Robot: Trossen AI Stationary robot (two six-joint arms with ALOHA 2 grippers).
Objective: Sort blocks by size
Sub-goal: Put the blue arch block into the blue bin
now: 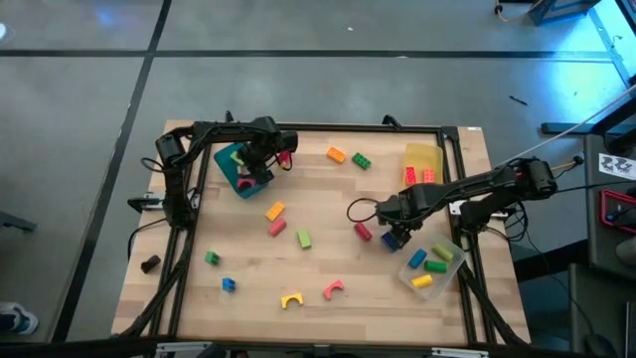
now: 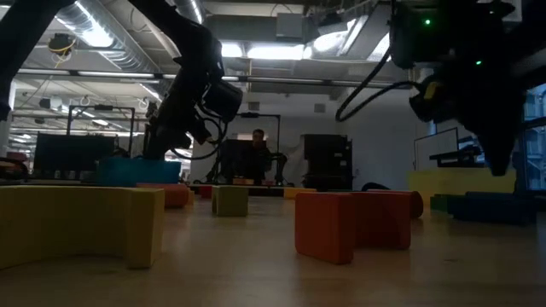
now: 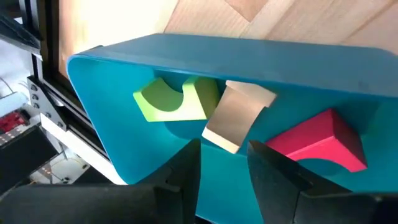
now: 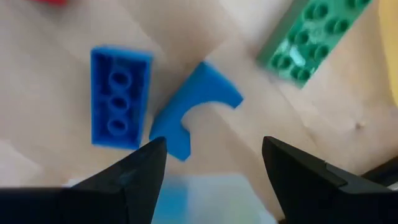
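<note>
Right hand (image 4: 211, 168) spread above blue arch (image 4: 189, 115), beside perhaps-overturned blue brick (image 4: 118, 96).

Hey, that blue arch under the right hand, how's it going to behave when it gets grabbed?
The blue arch looks like rigid moulded plastic, so it should stay stiff and probably feel light. It lies flat on the table, so it is unlikely to roll. Its curved cut-out could let it twist if the open right hand closes off-centre, and the blue brick close by may get nudged.

2 dark, cable-draped jointed arms (image 1: 467, 189)
</note>
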